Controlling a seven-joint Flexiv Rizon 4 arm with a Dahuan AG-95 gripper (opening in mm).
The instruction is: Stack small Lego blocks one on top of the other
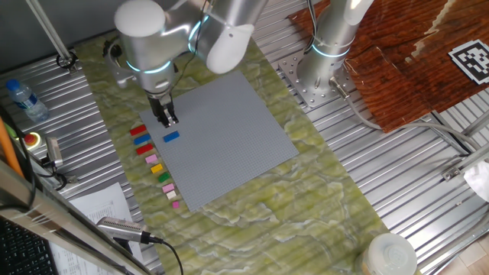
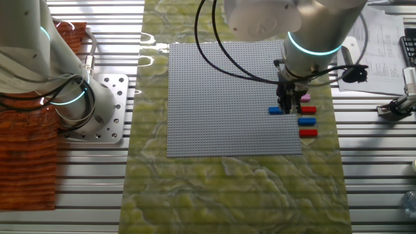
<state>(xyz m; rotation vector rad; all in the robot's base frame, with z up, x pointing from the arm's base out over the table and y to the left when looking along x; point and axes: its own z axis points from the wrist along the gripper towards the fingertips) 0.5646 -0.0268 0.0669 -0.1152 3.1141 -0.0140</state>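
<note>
One small blue Lego block [image 1: 171,137] lies alone on the grey baseplate [image 1: 229,130] near its left edge; it also shows in the other fixed view [image 2: 275,110]. A row of small Lego blocks lies beside the plate's edge: red [image 1: 138,131], blue [image 1: 140,140], red [image 1: 144,150], pink, yellow [image 1: 151,159], green [image 1: 156,168] and more. Part of the row shows in the other fixed view: pink [image 2: 304,99], red [image 2: 307,110], blue [image 2: 307,121], red [image 2: 308,132]. My gripper [image 1: 170,121] [image 2: 286,109] points down right by the lone blue block. Its fingers stand close together; I see nothing between them.
A second arm's base [image 1: 325,69] stands at the plate's far side, next to brown cloth [image 1: 412,61]. A water bottle [image 1: 23,99], papers [image 1: 99,206] and a camera with a cable lie at the left. A green marbled mat [image 1: 306,198] lies under the baseplate.
</note>
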